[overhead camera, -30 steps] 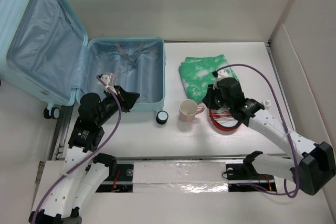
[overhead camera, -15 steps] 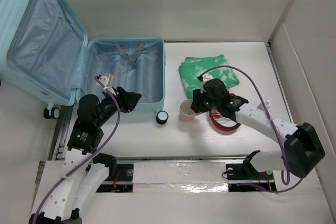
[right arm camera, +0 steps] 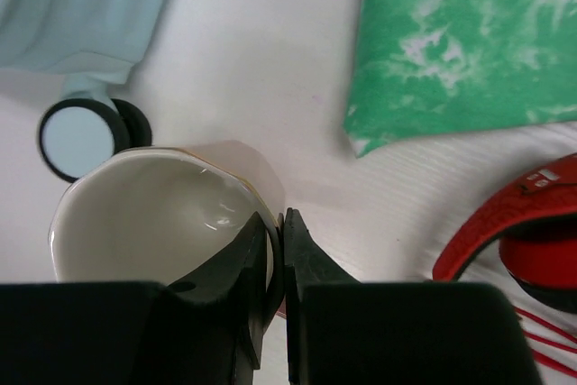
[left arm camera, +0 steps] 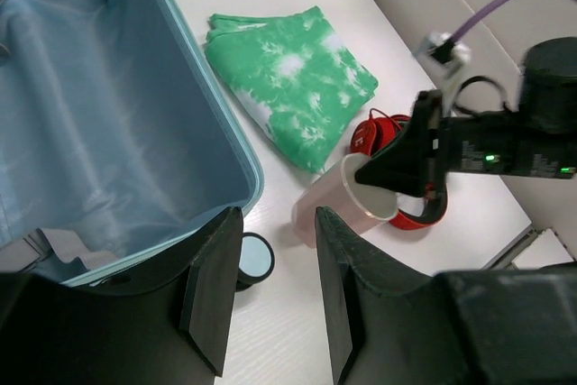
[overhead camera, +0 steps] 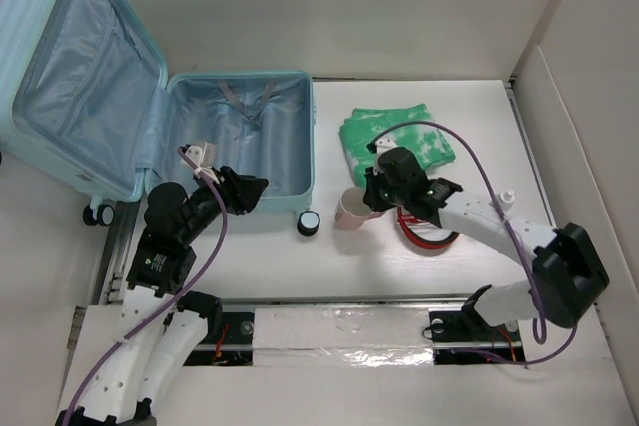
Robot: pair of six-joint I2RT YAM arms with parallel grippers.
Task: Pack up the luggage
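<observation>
— Where is the suitcase (overhead camera: 310, 137) sitting?
— It is lying open at the left of the table (overhead camera: 300, 266), with its lid leaning back.
— What is the right gripper (right arm camera: 278, 250) doing?
— It is pinching the rim of the pink mug (right arm camera: 153, 214), one finger inside and one outside. The mug is tilting near the green cloth (overhead camera: 394, 142).
— And the left gripper (left arm camera: 278, 223)?
— It is hovering at the suitcase's near edge, jaws partly apart, gripping nothing.
</observation>
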